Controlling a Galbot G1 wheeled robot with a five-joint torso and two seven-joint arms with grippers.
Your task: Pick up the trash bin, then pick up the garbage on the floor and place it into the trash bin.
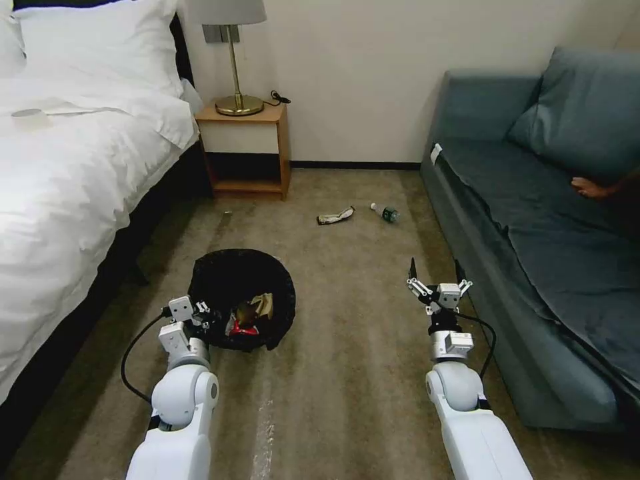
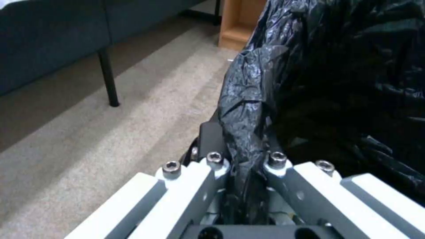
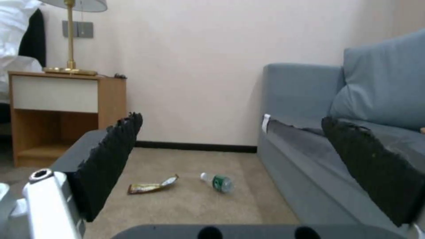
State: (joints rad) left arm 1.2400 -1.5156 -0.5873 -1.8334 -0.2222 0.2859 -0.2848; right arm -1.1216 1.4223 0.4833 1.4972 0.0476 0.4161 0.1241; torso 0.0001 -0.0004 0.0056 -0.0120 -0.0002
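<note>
Trash bin (image 1: 242, 298) was seen on carpet (image 1: 347, 373) between bed (image 1: 73, 200) and sofa (image 1: 533, 267), tan paper and red wrapper already inside. Left gripper (image 1: 200, 319) was clamped on bin's near rim, fingers pinching black liner (image 2: 248, 109). Right gripper (image 1: 437, 288) was held above carpet beside sofa, fingers spread, nothing between. Flat wrapper (image 1: 335, 215) and green-labelled bottle (image 1: 385, 213) were left lying near each other on carpet beyond bin, nearer nightstand (image 1: 248, 150)
</note>
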